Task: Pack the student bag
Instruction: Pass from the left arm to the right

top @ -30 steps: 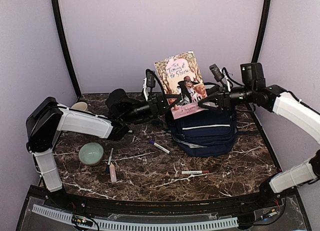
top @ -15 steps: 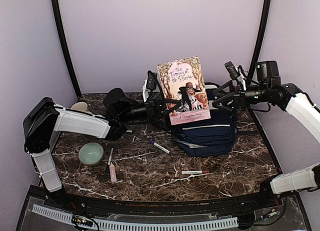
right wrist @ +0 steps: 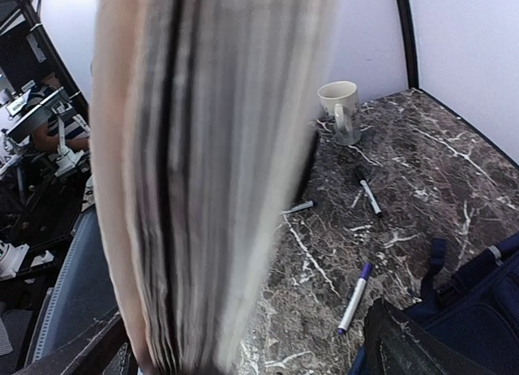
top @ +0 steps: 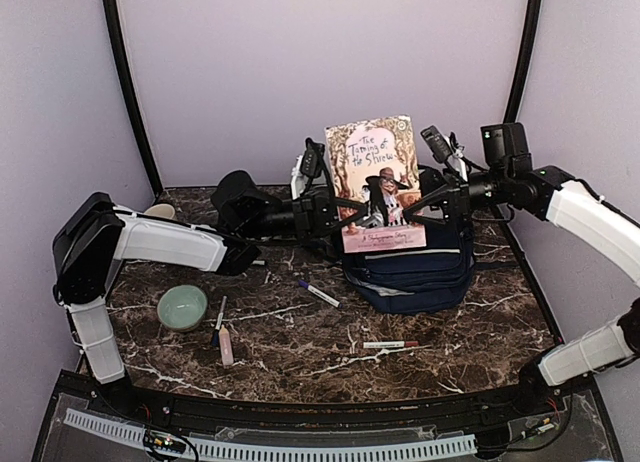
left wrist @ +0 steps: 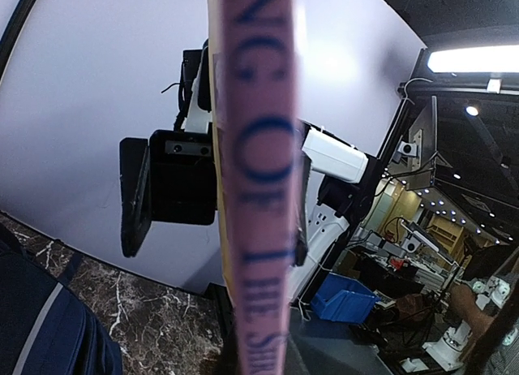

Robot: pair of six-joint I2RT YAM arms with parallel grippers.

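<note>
**Both arms up, grippers facing each other**

Left arm (top: 165, 244) stretches right, wrist level. Left gripper (top: 335, 210) is clamped on the book's (top: 378, 177) left edge. Right arm (top: 585, 214) reaches left. Right gripper (top: 425, 207) has its jaws spread wide around the opposite edge.

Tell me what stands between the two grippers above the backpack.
A paperback book, upright, its spine pinched by the left gripper and its page edge facing the open right gripper. The top external view shows it best.

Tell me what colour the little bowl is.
Pale green; the bowl shows best in the top view.
</note>
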